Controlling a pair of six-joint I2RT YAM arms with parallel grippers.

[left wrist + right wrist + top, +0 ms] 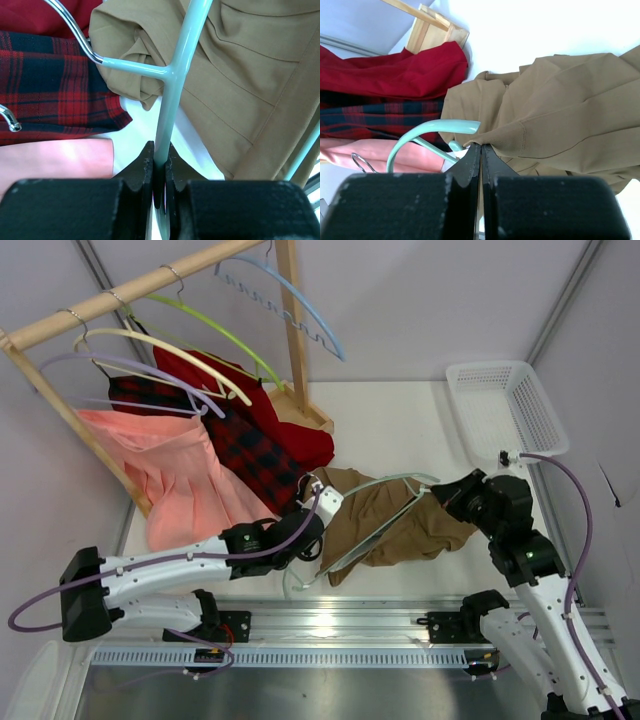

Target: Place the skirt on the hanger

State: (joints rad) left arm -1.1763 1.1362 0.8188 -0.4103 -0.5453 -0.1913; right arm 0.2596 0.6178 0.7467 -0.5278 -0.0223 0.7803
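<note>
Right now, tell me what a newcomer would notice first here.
The tan skirt lies crumpled mid-table, with the pale green hanger lying across it. The left tool is shut on the hanger's bar, the right tool on the skirt's edge. Behind left, a wooden rack holds a plaid skirt and a pink skirt.

Tan skirt [400, 525] crumpled, pale hanger [405, 478] across it, left pincer [322, 498] and right pincer [447, 495] at its edges

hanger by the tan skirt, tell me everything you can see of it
The hanger is thin pale-green plastic with a silver wire hook. The skirt covers part of it. The left gripper is shut on one bar; the right gripper pinches skirt beside its curved end.
</note>
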